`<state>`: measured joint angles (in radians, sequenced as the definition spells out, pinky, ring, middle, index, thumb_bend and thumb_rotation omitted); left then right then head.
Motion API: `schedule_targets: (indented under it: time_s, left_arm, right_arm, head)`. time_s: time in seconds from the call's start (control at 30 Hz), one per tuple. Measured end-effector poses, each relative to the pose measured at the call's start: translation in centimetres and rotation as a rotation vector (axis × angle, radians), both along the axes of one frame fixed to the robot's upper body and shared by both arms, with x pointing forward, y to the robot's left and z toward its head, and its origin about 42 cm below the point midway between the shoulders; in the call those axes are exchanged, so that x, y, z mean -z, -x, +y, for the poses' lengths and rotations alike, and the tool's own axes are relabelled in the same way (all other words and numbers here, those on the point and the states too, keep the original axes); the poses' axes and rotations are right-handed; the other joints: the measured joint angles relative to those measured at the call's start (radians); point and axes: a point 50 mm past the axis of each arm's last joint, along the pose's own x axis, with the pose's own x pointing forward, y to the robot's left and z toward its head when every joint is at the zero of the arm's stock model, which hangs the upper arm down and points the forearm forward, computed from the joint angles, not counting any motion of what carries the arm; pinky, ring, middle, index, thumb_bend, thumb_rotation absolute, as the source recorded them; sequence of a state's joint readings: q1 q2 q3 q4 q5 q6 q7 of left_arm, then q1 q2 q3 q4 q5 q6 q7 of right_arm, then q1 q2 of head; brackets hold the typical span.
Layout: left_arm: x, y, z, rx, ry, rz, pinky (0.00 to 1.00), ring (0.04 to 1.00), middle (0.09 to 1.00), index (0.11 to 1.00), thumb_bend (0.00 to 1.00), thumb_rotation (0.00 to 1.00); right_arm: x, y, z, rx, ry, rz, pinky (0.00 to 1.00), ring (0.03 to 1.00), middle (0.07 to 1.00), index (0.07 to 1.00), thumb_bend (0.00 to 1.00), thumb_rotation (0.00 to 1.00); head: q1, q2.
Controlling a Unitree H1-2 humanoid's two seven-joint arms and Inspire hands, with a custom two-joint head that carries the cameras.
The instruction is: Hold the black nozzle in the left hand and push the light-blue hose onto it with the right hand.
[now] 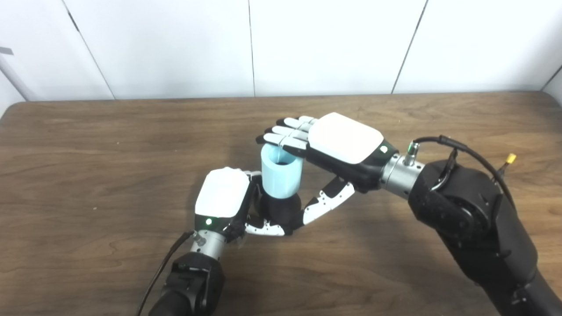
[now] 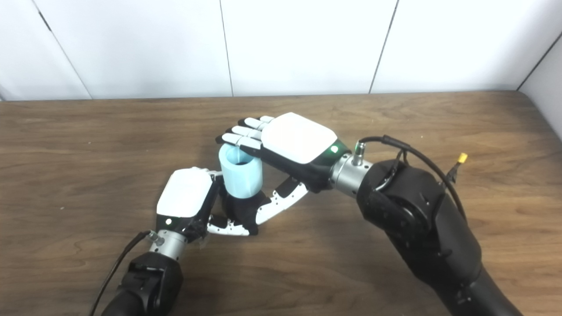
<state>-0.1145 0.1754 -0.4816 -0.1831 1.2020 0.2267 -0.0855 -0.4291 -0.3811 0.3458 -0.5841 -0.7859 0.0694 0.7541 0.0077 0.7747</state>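
A: Hose (image 1: 281, 176) is standing upright on the black nozzle (image 1: 281, 210), mid-table toward the near edge. Why is the left hand (image 1: 223, 197) wrapping the nozzle so low?

B: Probably bracing it so that downward pressure is not tipping it.

A: And the right hand (image 1: 338, 142)?

B: It is lying nearly flat, fingers (image 1: 285, 139) touching the hose's rim and thumb spread beside it, apparently pressing rather than gripping.
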Motion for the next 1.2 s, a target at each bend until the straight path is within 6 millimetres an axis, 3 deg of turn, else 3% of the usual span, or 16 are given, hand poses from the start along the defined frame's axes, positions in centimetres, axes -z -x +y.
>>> schedule_targets:
  time_s: [0.43, 0.57, 1.2]
  left_arm:
    - [0.0, 0.0, 0.0, 0.001, -0.001, 0.002, 0.72, 0.625, 0.525, 0.467, 0.52, 0.00]
    - [0.0, 0.0, 0.0, 0.003, -0.006, 0.004, 0.71, 0.613, 0.514, 0.476, 0.52, 0.00]
    - [0.1, 0.1, -0.1, 0.009, -0.015, 0.007, 0.71, 0.616, 0.521, 0.472, 0.52, 0.00]
  right_arm:
    - [0.1, 0.3, 0.7, 0.002, 0.034, -0.008, 0.98, 0.973, 0.946, 0.909, 0.77, 0.83]
    - [-0.4, 0.6, 1.0, 0.006, 0.066, -0.003, 0.88, 0.913, 0.893, 0.854, 0.78, 0.82]
    - [0.2, 0.2, 1.5, 0.048, 0.086, 0.075, 0.92, 0.953, 0.933, 0.903, 0.77, 0.81]
  head:
    - [0.000, 0.003]
    - [0.000, 0.006]
    - [-0.003, 0.012]
